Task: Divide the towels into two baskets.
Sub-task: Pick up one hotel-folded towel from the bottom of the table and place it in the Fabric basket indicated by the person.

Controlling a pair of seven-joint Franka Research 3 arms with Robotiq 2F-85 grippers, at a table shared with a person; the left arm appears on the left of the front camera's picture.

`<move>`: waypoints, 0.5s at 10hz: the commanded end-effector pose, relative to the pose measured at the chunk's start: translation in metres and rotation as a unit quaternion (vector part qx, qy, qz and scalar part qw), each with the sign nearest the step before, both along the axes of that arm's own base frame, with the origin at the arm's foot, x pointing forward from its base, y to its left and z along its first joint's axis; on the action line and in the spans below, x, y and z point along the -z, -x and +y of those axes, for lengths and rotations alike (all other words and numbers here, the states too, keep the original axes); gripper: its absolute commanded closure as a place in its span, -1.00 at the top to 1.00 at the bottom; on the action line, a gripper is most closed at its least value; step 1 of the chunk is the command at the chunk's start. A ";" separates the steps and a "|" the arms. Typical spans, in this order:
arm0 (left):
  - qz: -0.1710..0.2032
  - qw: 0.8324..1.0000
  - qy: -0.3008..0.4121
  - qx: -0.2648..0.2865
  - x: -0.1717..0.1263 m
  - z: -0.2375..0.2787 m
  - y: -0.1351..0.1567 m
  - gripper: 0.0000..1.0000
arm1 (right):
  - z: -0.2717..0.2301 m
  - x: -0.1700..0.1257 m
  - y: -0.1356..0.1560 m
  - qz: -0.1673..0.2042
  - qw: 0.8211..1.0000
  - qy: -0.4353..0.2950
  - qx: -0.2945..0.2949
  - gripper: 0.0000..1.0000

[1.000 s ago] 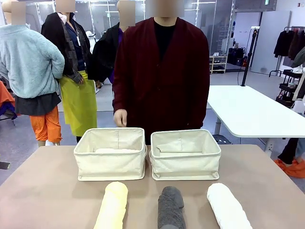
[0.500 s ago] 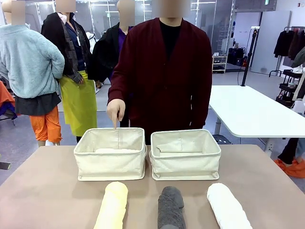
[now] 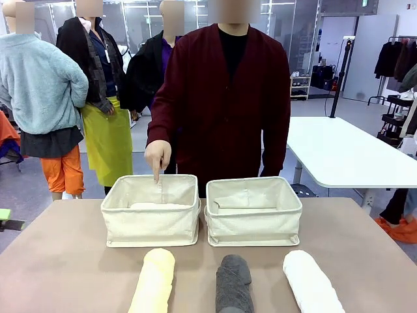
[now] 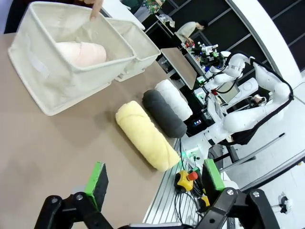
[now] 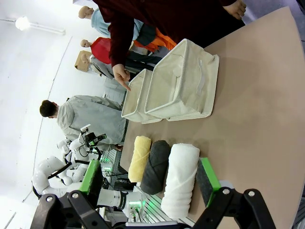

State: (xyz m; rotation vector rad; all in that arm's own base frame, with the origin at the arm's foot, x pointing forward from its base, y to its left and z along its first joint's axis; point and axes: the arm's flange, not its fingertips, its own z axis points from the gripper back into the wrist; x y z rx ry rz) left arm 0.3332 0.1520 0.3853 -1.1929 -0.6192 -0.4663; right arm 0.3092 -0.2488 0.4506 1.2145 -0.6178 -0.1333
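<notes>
Person pointed into L basket; both grippers hung open, 3 rolls out front.

Person's hand (image 3: 158, 155) was at the far side, index finger tipped down over the back rim of L basket (image 3: 151, 222), w/ the cream-white towel (image 4: 81, 53) lying inside it. R basket (image 3: 254, 225) sat just beside it, same cream canvas. On the near part of the table (image 3: 58, 261), in front of the baskets, 3 rolls lay side by side & apart, ends toward the baskets: pale yellow towel (image 3: 154, 280) before L basket, dark grey towel (image 3: 233, 283) in the middle, white towel (image 3: 311, 282) to robot's right. L gripper (image 4: 155, 180) on its wrist cam: jaws released, spread wide, green pads (image 4: 98, 179) well apart. R gripper (image 5: 150, 176): same story, jaws released and wide, facing the 3 rolls w/ the baskets beyond.
</notes>
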 end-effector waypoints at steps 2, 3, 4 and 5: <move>0.041 0.996 -0.074 -0.036 -0.024 -0.098 0.019 1.00 | 0.000 -0.003 0.002 -0.005 1.000 -0.001 0.000 1.00; 0.052 0.993 -0.098 -0.030 -0.031 -0.131 0.026 1.00 | 0.000 -0.003 0.002 -0.005 1.000 -0.001 0.000 1.00; 0.057 0.991 -0.123 -0.017 -0.035 -0.163 0.031 1.00 | 0.000 -0.003 0.002 -0.005 1.000 -0.001 0.000 1.00; 0.079 0.985 -0.150 -0.018 -0.036 -0.197 0.036 1.00 | 0.000 -0.003 0.002 -0.005 1.000 -0.001 0.000 1.00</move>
